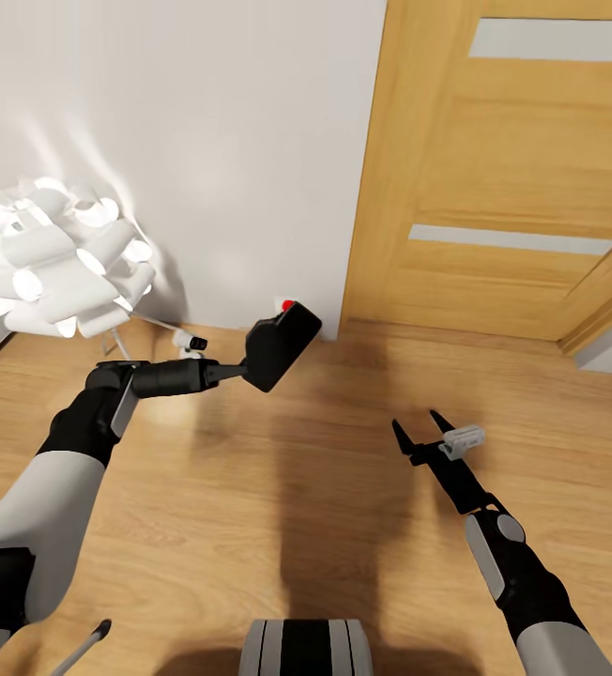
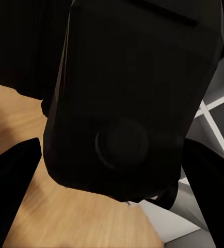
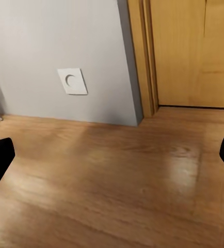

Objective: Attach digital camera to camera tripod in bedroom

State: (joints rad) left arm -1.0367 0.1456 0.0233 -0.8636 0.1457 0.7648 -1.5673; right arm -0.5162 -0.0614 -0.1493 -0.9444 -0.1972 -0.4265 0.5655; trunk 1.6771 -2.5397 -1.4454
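Black digital camera (image 1: 283,347) tilted, red button up, clamped in left gripper (image 1: 240,370); right gripper (image 1: 421,429) released

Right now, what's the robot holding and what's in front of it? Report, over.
Left gripper shut on camera, held above the floor. Right gripper open, empty. Ahead: lamp, wall, door. No tripod identified.

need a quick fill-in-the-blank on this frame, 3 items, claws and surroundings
1. The left claw is shut on the digital ____.
2. The right claw is ____ and holds nothing.
3. The button on top of the held object is ____.

Missing words: camera; open; red
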